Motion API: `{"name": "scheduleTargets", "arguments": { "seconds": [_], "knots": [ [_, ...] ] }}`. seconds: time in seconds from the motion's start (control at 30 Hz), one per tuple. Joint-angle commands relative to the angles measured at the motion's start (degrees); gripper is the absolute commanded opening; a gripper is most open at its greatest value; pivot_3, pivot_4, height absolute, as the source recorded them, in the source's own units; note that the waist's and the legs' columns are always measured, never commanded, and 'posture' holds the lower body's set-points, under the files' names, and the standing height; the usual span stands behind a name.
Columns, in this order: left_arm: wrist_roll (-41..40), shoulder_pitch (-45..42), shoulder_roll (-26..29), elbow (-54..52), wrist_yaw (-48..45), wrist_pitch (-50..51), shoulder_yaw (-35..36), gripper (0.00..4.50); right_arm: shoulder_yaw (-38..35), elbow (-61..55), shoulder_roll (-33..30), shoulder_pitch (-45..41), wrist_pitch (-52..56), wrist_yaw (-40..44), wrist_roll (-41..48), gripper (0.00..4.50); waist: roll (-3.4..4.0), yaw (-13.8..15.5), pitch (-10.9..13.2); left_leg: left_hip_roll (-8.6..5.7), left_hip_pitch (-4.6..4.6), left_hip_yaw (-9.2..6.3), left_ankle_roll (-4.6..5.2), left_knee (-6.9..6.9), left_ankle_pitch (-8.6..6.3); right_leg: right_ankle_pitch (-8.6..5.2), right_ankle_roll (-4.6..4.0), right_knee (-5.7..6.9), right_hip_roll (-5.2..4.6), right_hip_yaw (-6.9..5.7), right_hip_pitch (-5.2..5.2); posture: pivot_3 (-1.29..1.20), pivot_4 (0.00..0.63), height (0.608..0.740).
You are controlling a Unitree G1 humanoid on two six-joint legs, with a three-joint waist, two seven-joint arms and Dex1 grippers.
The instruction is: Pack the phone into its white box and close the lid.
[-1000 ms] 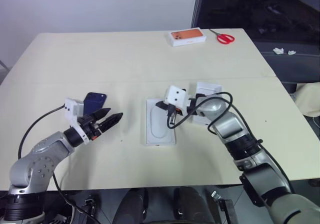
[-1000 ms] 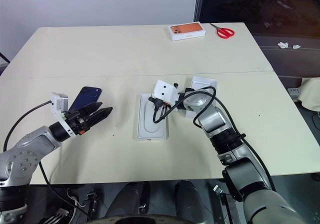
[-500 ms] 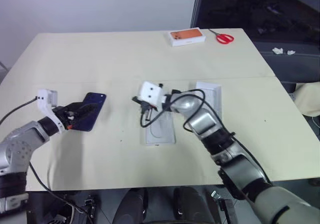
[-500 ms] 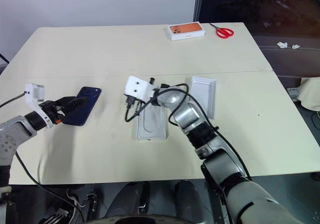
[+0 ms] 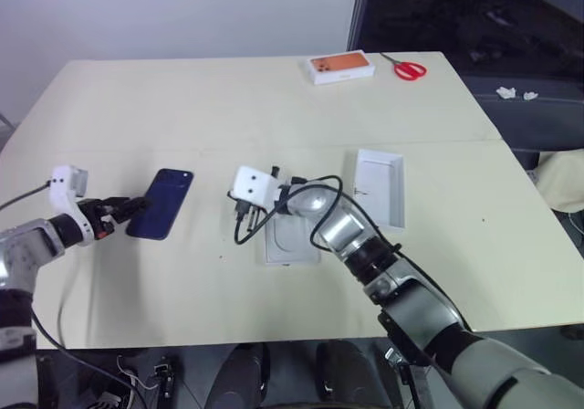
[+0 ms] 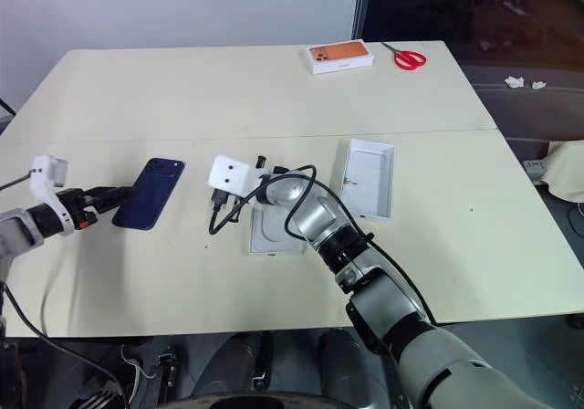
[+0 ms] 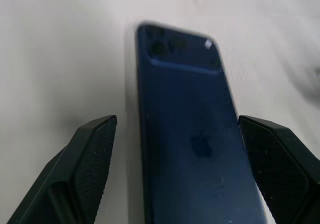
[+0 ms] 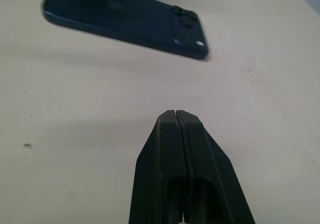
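Two grippers: we see both over the left half of the table (image 5: 137,99), each pointed toward the phone from an opposite side.
Hidden or cut off: the white insert (image 5: 294,241) with the oval recess is partly covered by the right arm and its cable, so we cannot make out its far end. In the left wrist view the near end of the phone (image 7: 192,134) runs off the frame edge, and its far end is blurred.
Hard to make out: in the eye views we cannot tell whether the left fingertips touch the phone's near end or stop just short of it. The tray right of centre is white inside with a small dark mark, so we take it for the lid (image 5: 380,186); we cannot pick out a tan-floored tray.
Left gripper (image 5: 123,212): its fingers (image 7: 90,159) stand spread wide, one on each side of the phone's near end. We see a gap between the left pad and the phone's edge, so nothing is gripped.
Right gripper (image 8: 176,115): its fingers are pressed flat together with nothing between them. The tip hangs over bare table, near the phone's camera end but apart from it.
Phone: it lies flat on the left part of the table, glossy back up, camera cluster at the far end.
Far edge: a small white box with an orange top (image 5: 342,67) and red-handled scissors (image 5: 406,68) lie well apart from the arms.
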Motion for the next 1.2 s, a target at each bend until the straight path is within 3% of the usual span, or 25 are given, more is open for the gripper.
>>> {"name": "scheduleTargets", "arguments": {
  "seconds": [0.03, 0.2, 0.5, 0.73, 0.93, 1.2],
  "knots": [
    [0.9, -3.2, 1.1, 2.5, -5.0, 2.3, -1.4, 4.11, 1.1, 0.4, 1.8, -2.4, -1.5, -1.4, -1.7, 0.03, 0.00, -0.3, 0.0, 0.00, -0.01, 0.00, 0.00, 0.00, 0.00, 0.00, 0.00, 0.03, 0.00, 0.00, 0.00, 0.00, 0.150, 0.740],
    [1.0, -5.7, -0.2, 8.3, -13.6, 10.1, -5.2, 4.11, 2.3, 0.4, 3.1, -3.0, -1.4, -1.1, -3.0, 0.03, 0.00, -0.7, 0.0, -0.04, -0.01, 0.00, 0.01, 0.02, 0.00, -0.01, 0.00, 0.11, -0.01, -0.02, -0.02, 0.00, 0.150, 0.740],
    [3.0, -4.9, -1.4, 9.1, -18.8, 14.8, -7.6, 4.11, 2.6, -0.2, 2.5, -2.9, -1.5, 0.8, -3.3, 0.03, 0.02, -0.7, 0.0, -0.06, 0.04, 0.00, 0.03, 0.04, -0.01, -0.01, -0.01, 0.14, -0.03, 0.01, -0.02, 0.00, 0.150, 0.740],
    [2.8, -2.9, -3.1, 5.3, -16.7, 16.2, -6.3, 4.11, 5.9, 3.7, 2.1, -4.9, 4.6, 2.9, -7.7, 0.03, 0.06, -0.6, -0.1, -0.09, 0.08, -0.01, 0.06, 0.05, -0.03, -0.01, -0.01, 0.14, -0.06, 0.05, 0.03, 0.00, 0.150, 0.740],
    [2.3, -1.3, -4.4, 0.3, -14.7, 17.0, -5.6, 4.11, 1.7, 7.3, 6.8, -9.0, 11.7, 4.8, -3.4, 0.03, 0.09, -0.5, -0.1, -0.09, 0.10, -0.03, 0.07, 0.05, -0.03, -0.01, -0.01, 0.16, -0.07, 0.05, 0.04, 0.00, 0.150, 0.740],
    [2.0, 0.9, -8.0, -5.0, -10.7, 19.0, -5.4, 4.11, 2.6, 13.3, 8.7, -9.9, 11.5, 2.5, -4.7, 0.03, 0.29, 0.3, -0.3, -0.17, 0.17, -0.04, 0.24, 0.05, -0.14, -0.01, -0.01, 0.14, -0.15, 0.06, 0.12, 0.00, 0.150, 0.740]
  ]
}}
